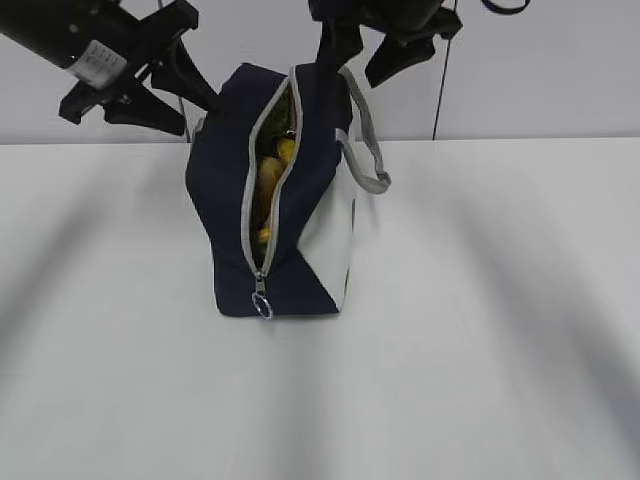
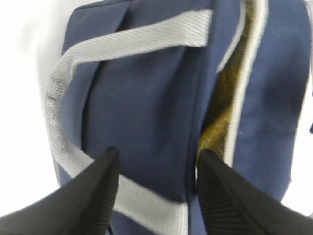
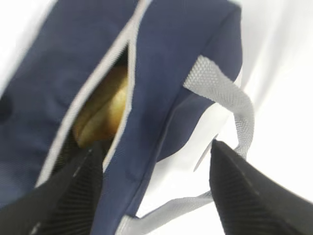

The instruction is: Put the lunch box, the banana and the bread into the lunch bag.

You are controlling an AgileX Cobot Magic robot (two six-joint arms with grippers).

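Inside, bread (image 3: 102, 112) half-hidden by lunch bag (image 1: 310, 240)

The setting is a laboratory-type robot test station, not a home or kitchen. A plain white table (image 1: 480, 330) fills the foreground, backed by a bare pale wall (image 1: 560, 70). A thin dark cable (image 1: 440, 90) hangs down the wall. Two black robot arms enter from above. No furniture or decoration is visible.
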